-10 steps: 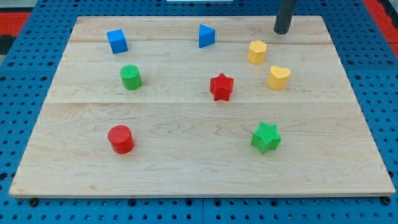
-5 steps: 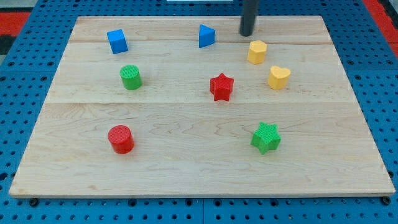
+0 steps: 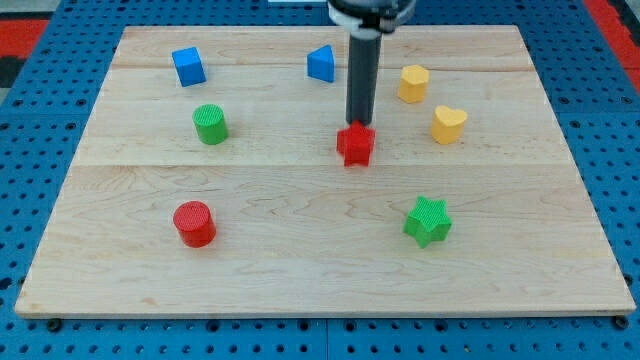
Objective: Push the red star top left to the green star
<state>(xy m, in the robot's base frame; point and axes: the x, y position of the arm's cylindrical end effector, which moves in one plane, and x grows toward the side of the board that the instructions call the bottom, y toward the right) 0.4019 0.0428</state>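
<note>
Red star (image 3: 355, 146) sits mid-frame, my tip (image 3: 359, 124) touching its upper edge; I have no fingers, so nothing is held. Green star (image 3: 428, 221) lies lower right, well apart. Pushing from straight above would drive the red star down the surface, missing left of the green one, and an off-centre push could spin it away.
</note>
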